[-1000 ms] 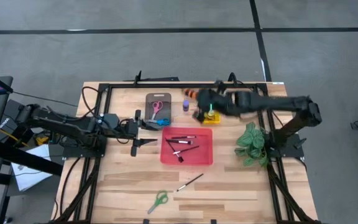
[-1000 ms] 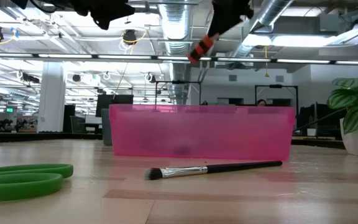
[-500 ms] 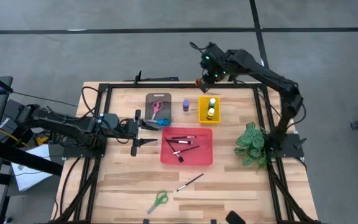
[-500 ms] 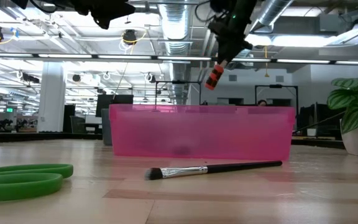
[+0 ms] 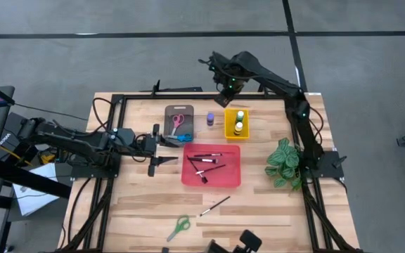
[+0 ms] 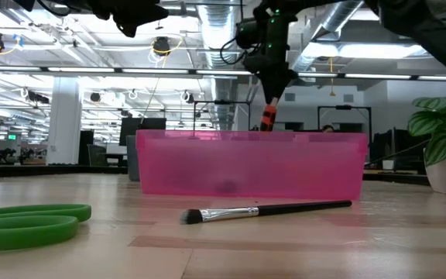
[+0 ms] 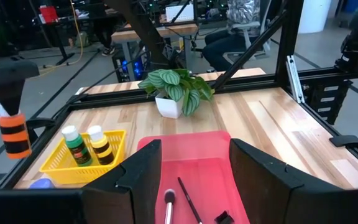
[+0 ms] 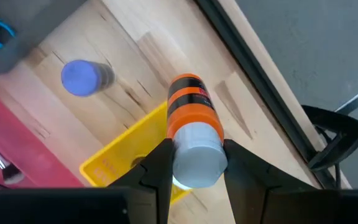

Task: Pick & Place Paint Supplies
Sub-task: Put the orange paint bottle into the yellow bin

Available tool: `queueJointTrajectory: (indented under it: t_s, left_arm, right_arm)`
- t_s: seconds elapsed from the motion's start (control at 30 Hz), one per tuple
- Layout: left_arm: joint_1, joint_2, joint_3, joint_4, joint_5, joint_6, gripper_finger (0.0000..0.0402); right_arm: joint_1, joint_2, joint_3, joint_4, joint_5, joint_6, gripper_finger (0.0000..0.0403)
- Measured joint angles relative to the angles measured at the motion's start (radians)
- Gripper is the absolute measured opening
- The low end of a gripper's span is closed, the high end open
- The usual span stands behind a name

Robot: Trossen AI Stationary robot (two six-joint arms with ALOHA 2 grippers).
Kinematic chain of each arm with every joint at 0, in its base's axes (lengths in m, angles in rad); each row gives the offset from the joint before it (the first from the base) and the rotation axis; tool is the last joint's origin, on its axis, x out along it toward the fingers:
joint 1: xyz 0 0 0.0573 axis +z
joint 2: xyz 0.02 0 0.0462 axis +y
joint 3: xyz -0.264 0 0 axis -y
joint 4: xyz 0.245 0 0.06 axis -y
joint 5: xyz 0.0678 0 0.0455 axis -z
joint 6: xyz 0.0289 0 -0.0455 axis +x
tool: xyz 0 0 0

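Two arms work at the wooden table (image 5: 259, 204). The right gripper (image 5: 226, 86) hangs above the table's far edge, just behind the yellow tray (image 5: 237, 131), its fingers (image 8: 156, 169) clamped on the white cap of one orange paint bottle (image 8: 192, 127) with black bands; the bottle hangs upright in the air in the low view, above the pink wall of the red tray (image 5: 211, 176). The yellow tray holds two bottles, one yellow (image 5: 239, 114) and one green (image 5: 238, 127), and one purple bottle (image 5: 210, 119) stands on the wood just beside it. The grey tray (image 5: 178, 112) holds pink-handled scissors (image 5: 177, 120), with blue-handled scissors (image 5: 182, 138) at its near edge, right by the left gripper (image 5: 162, 149), whose jaws stand apart and hold nothing. A third pair, the green-handled scissors (image 5: 178, 227), lies near the table's front edge, with one paintbrush (image 5: 215, 206) loose beside it. The red tray holds about four dark-handled brushes (image 5: 204, 161); the exact count cannot be told. No writing on the bottles can be read. Against half a second ago, the right gripper has swung slightly leftward along the far edge and the orange bottle hangs lower; the left arm and everything on the table are unchanged.
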Motion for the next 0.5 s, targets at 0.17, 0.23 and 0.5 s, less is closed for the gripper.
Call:
queueJointTrajectory:
  t_s: [0.17, 0.23, 0.5]
  left_arm:
    - [-0.001, 0.000, 0.000, 0.000, 0.003, -0.027, 0.0181]
    - [-0.001, 0.000, 0.000, 0.000, 0.003, -0.028, 0.0181]
    - [-0.001, 0.000, -0.017, 0.000, 0.003, -0.057, 0.0181]
  right_arm:
    - [0.008, 0.015, 0.000, -0.001, 0.001, -0.012, 0.0108]
    - [0.008, 0.016, 0.000, -0.001, 0.000, -0.011, 0.0108]
    - [0.050, 0.014, -0.002, -0.001, -0.001, -0.008, 0.0108]
